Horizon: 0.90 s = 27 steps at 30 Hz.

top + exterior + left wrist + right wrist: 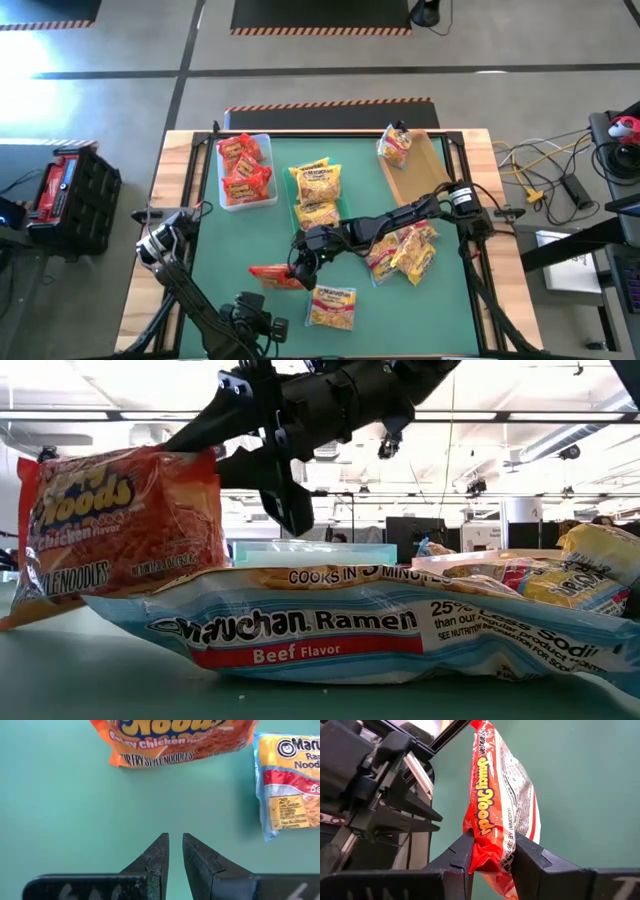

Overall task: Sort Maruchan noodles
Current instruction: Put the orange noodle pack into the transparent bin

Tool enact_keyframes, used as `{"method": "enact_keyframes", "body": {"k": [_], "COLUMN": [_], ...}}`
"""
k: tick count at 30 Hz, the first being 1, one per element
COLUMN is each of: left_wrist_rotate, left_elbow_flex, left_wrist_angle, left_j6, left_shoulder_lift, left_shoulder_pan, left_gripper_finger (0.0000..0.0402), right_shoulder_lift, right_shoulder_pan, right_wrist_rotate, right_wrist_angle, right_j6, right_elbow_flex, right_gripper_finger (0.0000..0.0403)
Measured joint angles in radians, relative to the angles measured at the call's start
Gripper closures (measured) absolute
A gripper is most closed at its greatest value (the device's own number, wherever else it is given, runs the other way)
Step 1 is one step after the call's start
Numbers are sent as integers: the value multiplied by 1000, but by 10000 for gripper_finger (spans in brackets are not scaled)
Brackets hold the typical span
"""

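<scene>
Fingers of my right gripper (490,855) pinch 1 edge of the red-orange packet (502,795), whose long axis runs straight out ahead of the jaws. From above I see that gripper (300,268) low over the near-centre of the green mat (210,250), the packet (277,276) trailing toward my left arm. So the right arm has the work. I judge the clear bin (225,200), which already holds red-orange packets and sits at the far left, to be its destination. My left gripper (172,865) waits near the front edge, left of centre, jaws almost together and empty. Legible print: "Chicken Flavor" and "Stir Fry Noodles" on the held packet (125,530), "Maruchan Ramen, Beef Flavor" on the yellow packet (330,635).
</scene>
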Motion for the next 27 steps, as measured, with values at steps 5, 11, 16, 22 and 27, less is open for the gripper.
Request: {"method": "enact_keyframes", "body": {"k": [5, 11, 16, 22, 27], "left_wrist_rotate": [0, 0, 0, -1, -3], "left_elbow_flex": [0, 0, 0, 0, 0], "left_wrist_angle": [-4, -4, -4, -4, -4], "left_j6": [-3, -3, -4, -6, -6], "left_shoulder_lift": [0, 0, 0, 0, 0], "left_shoulder_pan": [-6, -11, -16, -17, -17], "left_gripper_finger": [364, 364, 364, 364, 364], "right_shoulder_lift": [0, 0, 0, 0, 1], "right_shoulder_pan": [-12, -52, -93, -157, -212], "right_wrist_rotate": [-2, 0, -1, 3, -1], "right_wrist_angle": [-9, -42, -62, -76, -129], "right_j6": [-9, -20, -27, -40, -84], "right_elbow_flex": [26, 66, 103, 160, 240], "right_gripper_finger": [312, 312, 312, 312, 312]}}
